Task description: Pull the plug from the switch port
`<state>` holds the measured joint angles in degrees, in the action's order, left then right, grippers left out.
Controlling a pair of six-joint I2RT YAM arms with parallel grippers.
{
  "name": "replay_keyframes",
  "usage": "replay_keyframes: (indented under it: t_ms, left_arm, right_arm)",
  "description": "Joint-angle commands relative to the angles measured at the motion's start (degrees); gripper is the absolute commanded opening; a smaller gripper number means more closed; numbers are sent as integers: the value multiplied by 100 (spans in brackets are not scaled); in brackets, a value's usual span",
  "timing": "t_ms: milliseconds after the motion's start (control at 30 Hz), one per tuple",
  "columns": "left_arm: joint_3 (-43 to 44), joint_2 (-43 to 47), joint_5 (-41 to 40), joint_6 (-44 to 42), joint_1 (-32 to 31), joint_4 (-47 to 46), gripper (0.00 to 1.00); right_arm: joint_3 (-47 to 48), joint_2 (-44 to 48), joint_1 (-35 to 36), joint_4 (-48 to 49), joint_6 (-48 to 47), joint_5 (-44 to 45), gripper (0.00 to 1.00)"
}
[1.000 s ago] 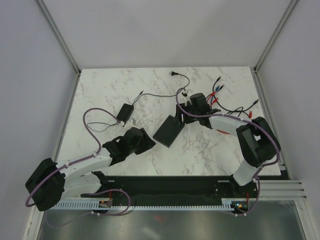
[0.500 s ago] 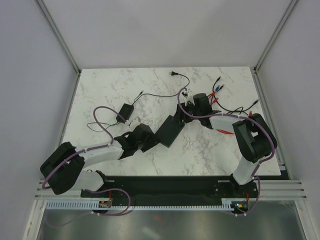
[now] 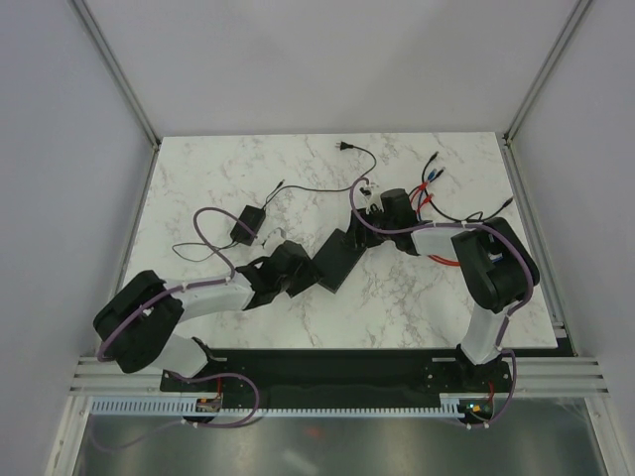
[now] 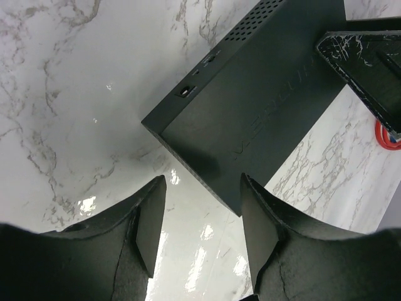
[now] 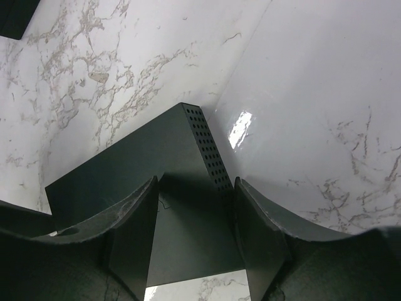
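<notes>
- White marble table (image 3: 456,297): the flat matte-black rectangular switch (image 3: 335,260) lies at its centre, between both arms.
- Left gripper (image 4: 200,185): released, with its fingers flanking the switch's near corner. It has advanced right since the earlier frame.
- Right gripper (image 5: 194,182): open at the switch's far end.

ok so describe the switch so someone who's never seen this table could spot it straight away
Start at the white marble table and go to its middle. The switch lies there: a flat, matte-black rectangular box with small vent holes along its side. It is clearly bigger than the other black box to its left, which trails a thin black cord.
</notes>
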<state>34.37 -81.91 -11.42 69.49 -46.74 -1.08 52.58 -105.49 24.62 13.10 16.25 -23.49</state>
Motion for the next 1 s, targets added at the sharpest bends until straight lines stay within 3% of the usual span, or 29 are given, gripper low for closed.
replay_keyframes:
  t_ms: [0,267,600,733,767,967]
  left_arm:
    - [289,-158,-115,100,42,-243,59]
    - [676,-624,166,-261,428,-173,59]
    - [1370,-1336,623,-787,789,-85,58]
    - [1748,-1486,623,-788,965,-85,58]
    - [1836,-1529,667,-1276,1000,71,55]
    - [2871,-1969,667,-1280,1211,73,55]
  right_arm:
    - [34,64,-10,140,106,37,58]
    - [-178,389,-10,61,238,134,45]
    - [-178,442,-10,-18,212,-42,36]
    - [-213,486,-10,34,247,-156,35]
    - [-221,503,-10,52,247,-182,34]
    - [-257,512,25,78,291,-358,34]
